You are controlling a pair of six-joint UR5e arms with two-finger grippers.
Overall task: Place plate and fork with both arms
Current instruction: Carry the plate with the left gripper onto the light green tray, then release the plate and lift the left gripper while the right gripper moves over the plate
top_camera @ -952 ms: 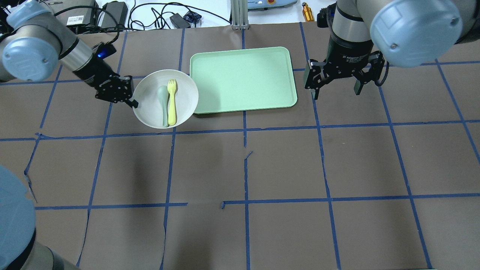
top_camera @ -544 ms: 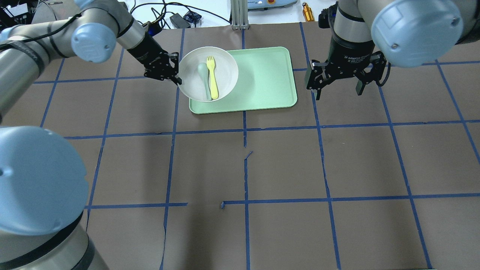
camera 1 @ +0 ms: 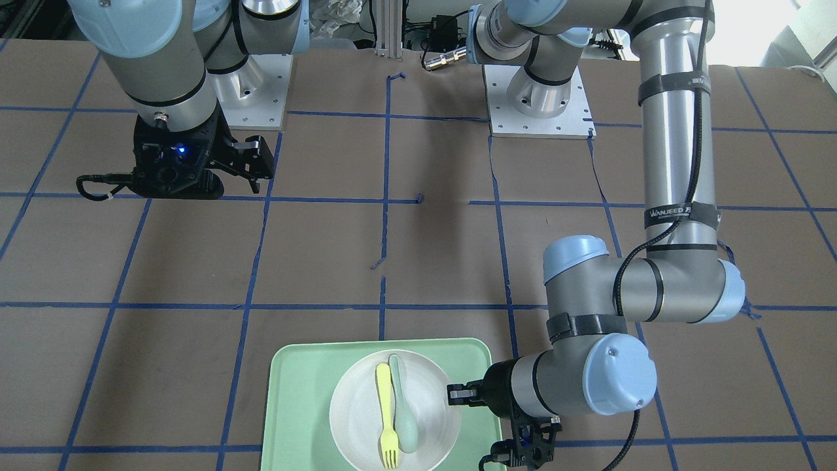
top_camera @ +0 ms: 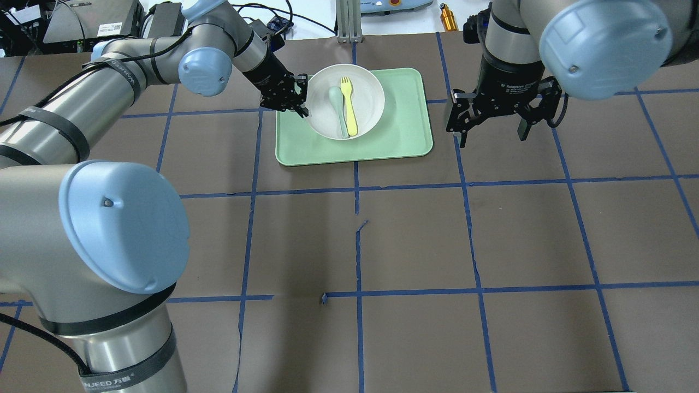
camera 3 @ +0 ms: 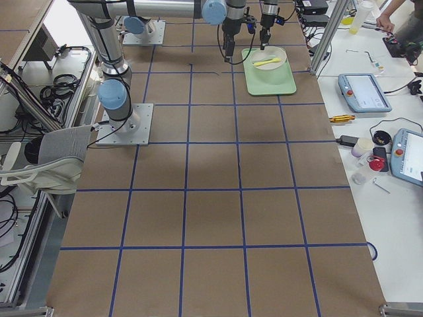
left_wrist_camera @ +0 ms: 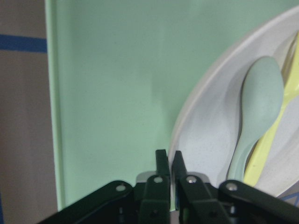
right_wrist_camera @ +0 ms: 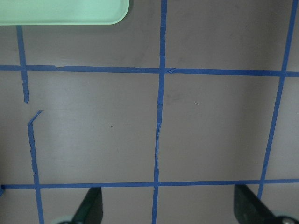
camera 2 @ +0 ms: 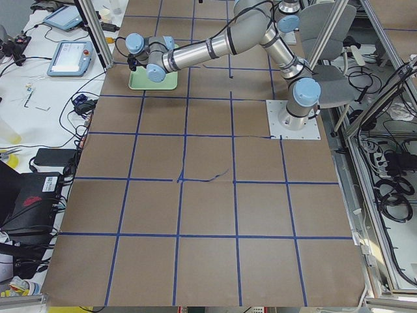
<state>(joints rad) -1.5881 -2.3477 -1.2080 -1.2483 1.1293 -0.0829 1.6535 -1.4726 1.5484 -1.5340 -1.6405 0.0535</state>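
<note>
The off-white plate (top_camera: 327, 117) is over the mint-green tray (top_camera: 398, 136). It carries the pale yellow fork (top_camera: 348, 106) and a grey-green spoon (top_camera: 337, 109) side by side. My left gripper (top_camera: 301, 109) is shut on the plate's left rim; the left wrist view shows its fingers (left_wrist_camera: 162, 165) pinching the rim (left_wrist_camera: 187, 126) above the tray (left_wrist_camera: 112, 93). In the front view the plate (camera 1: 356, 418) sits over the tray (camera 1: 294, 392) with the fork (camera 1: 386, 422) on it. My right gripper (top_camera: 491, 131) hangs open and empty right of the tray.
Brown table cover with blue tape grid. The right wrist view shows only the tray's corner (right_wrist_camera: 70, 14) and bare cover. Cables, power bricks and a gold cylinder (top_camera: 448, 19) lie beyond the table's far edge.
My left gripper has carried the plate with fork and spoon rightward and away from me, from beside the tray to over its middle. The right arm has barely moved.
</note>
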